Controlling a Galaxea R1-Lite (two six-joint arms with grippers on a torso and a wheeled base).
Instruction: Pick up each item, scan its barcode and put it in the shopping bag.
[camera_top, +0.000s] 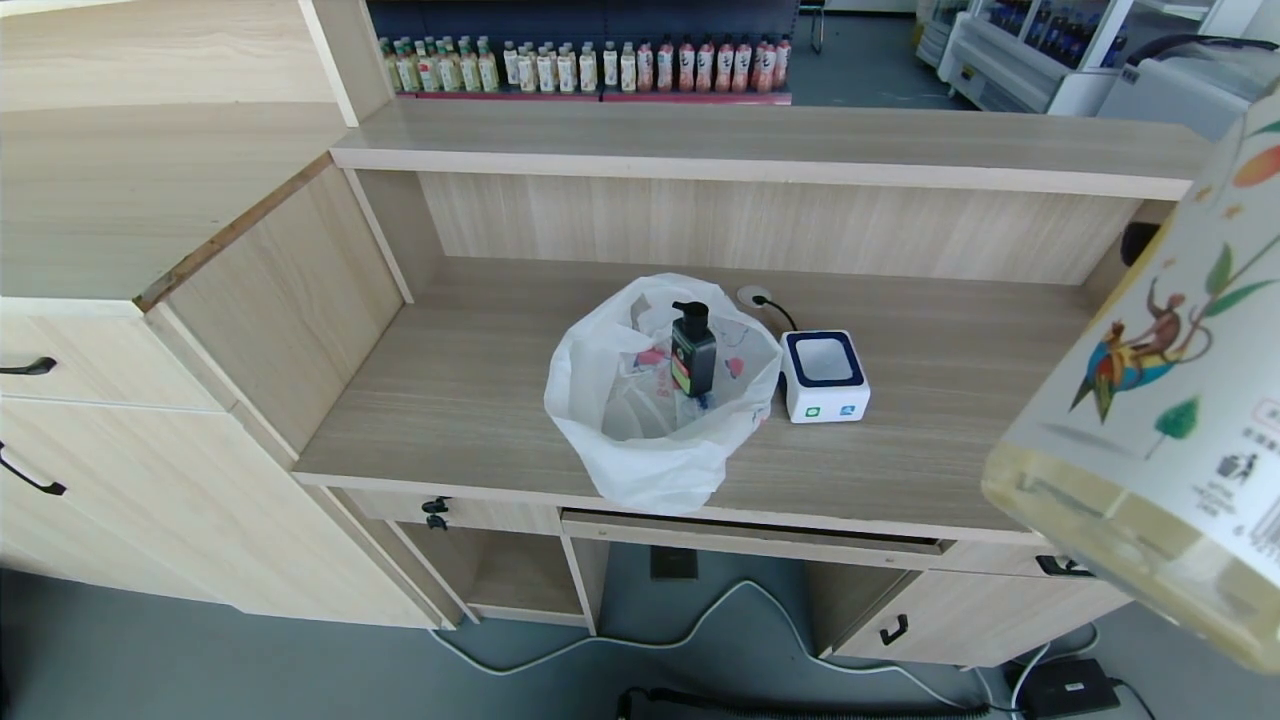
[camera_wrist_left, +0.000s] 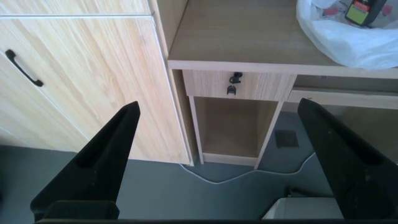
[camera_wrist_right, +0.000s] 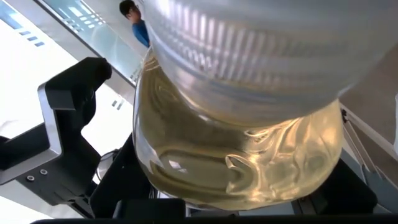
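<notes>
One drink bottle (camera_top: 1150, 400) sits in the right pincer (camera_wrist_right: 205, 193), held in the air far to the right of the shopping bag (camera_top: 650, 400) and nearer the head camera than the bag is. In the right wrist view the bottle's ribbed, rounded body lies between the pincer's black fingers (camera_wrist_right: 68, 130). The contact itself is hard to make out, yet the pincer appears clamped on the bottle.

The bottle is clear plastic holding pale yellow liquid. It is tilted, its base pointing down and towards the bag's side. A cream label wraps it, drawn with a bird, a small figure, green leaves and an orange fruit.

The left pincer (camera_wrist_left: 217, 106) is spread wide with nothing between its dark fingers, low and to the left of the bag, in front of the cabinet doors.

The bag is white, thin plastic, its mouth open upward, standing on the wooden counter (camera_top: 480, 380). Inside it a black pump bottle (camera_top: 693, 350) stands upright, with a red and green label. Just to the right of the bag, nearly touching it, rests a white barcode scanner (camera_top: 823, 375) with a dark blue rim, a black cable running off behind it.
</notes>
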